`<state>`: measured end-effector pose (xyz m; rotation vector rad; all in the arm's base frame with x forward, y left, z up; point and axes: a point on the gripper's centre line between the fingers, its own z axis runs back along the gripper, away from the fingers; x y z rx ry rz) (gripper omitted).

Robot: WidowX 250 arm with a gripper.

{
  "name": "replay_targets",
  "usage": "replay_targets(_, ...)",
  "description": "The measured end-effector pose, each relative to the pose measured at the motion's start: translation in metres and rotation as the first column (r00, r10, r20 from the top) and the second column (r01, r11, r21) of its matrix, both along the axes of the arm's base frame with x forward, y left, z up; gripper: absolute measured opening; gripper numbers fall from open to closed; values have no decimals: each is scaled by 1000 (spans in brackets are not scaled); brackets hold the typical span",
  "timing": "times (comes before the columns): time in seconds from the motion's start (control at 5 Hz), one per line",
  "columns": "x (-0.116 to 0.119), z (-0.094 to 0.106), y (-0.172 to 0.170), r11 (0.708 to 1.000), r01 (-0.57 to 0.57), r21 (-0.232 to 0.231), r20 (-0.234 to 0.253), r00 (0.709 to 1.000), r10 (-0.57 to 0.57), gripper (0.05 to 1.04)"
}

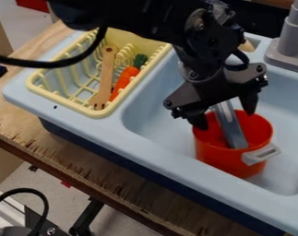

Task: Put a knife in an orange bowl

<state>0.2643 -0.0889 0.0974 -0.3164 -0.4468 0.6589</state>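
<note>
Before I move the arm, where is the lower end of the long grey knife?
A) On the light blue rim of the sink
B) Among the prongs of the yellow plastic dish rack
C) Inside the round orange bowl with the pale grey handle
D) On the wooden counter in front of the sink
C: the long grey knife slants down between the black gripper's parted fingers into the orange bowl.

The camera peers steeply down from above the near side of the worktop (71,160), fairly close, facing across the pale blue sink (175,161) and, leftward, the dish rack (92,112).
</note>
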Motion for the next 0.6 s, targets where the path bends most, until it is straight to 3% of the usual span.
replay_targets(0.6,-3,8,-1,1000,22,14,30,999,-22,998)
